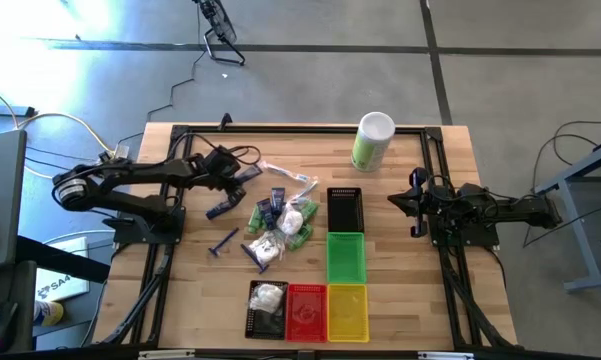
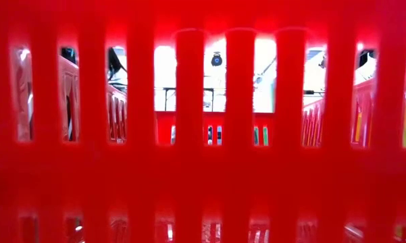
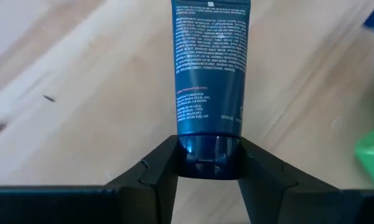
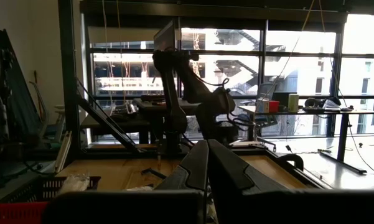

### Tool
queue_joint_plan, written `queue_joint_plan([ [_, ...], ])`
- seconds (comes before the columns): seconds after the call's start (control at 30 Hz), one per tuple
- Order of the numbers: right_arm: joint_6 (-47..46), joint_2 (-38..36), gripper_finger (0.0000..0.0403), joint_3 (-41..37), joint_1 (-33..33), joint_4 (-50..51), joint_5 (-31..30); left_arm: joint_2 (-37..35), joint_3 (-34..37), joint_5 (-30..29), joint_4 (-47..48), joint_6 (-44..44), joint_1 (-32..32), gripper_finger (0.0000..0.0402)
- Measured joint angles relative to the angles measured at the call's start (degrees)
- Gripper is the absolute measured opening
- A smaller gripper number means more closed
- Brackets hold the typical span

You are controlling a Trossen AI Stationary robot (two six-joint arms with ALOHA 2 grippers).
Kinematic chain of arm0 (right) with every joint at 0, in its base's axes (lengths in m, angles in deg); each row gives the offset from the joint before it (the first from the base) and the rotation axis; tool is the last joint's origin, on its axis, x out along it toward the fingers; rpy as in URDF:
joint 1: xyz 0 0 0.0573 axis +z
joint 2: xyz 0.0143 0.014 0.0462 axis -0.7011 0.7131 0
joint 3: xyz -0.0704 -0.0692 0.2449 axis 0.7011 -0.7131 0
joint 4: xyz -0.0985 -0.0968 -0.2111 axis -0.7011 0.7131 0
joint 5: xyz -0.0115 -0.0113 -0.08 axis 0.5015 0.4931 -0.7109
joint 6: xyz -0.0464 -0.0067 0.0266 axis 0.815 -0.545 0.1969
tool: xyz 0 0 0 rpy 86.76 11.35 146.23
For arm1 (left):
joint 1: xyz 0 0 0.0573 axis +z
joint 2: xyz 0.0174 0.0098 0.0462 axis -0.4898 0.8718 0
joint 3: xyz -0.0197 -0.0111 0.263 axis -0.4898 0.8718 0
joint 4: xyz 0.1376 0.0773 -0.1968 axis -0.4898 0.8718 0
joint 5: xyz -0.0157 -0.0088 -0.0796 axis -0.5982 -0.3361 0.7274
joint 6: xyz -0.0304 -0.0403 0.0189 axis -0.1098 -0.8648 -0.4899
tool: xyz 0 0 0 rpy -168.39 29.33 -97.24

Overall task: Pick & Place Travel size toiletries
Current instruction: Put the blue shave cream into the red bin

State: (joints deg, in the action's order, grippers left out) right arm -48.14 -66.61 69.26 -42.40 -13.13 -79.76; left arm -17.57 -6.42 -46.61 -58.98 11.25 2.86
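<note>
The fingers [image 3: 150,180] of the left gripper [image 3: 208,171] are clamped on the dark cap end of a dark blue tube [image 3: 210,68], one finger on each side of the cap. In the left wrist view the tube runs away from the fingers over the bare wood, its back panel of small white print facing the camera. From above, the left gripper [image 1: 248,172] sits over the left part of the tabletop [image 1: 170,300], at the far-left edge of the pile of toiletries [image 1: 280,222].

That pile lies near the middle of the tabletop: dark blue tubes, small green bottles and white crinkly pouches, mixed and touching one another. Another blue tube [image 1: 219,210] lies on its own just left of the pile, and a thin blue item [image 1: 223,243] lies nearer the front edge.

The right gripper [image 1: 415,205] hangs over the right side of the tabletop, well apart from the pile, its fingers [image 4: 193,167] pressed together and holding nothing.

A black basket [image 1: 345,209] stands right of the pile with a green basket [image 1: 346,258] touching its near end. Along the front edge stand another black basket [image 1: 267,309] with a white pouch [image 1: 268,295] in it, a red basket [image 1: 305,311] and a yellow basket [image 1: 347,311], side by side. A tall green-and-white canister [image 1: 372,142] stands upright near the far edge.
</note>
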Motion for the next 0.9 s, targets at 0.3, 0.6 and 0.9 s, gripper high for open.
queue_joint_plan([
  [0.3, 1.0, 0.0, 0.0002, 0.0, 0.0, -0.4, 0.0, -11.0, 0.0, 0.6, 1.3, -0.1, 0.0, 0.0135],
  [0.6, 5.9, 0.0, 0.0002, 0.0, 0.0, -0.9, 0.1, -19.0, -0.1, -0.6, 0.1, -0.1, -4.2, 0.0135],
  [0.9, -0.8, 0.0, 0.0002, 0.0, 0.0, -3.1, 0.1, -18.2, -0.1, -17.2, -4.8, 2.1, -18.5, 0.0135],
])
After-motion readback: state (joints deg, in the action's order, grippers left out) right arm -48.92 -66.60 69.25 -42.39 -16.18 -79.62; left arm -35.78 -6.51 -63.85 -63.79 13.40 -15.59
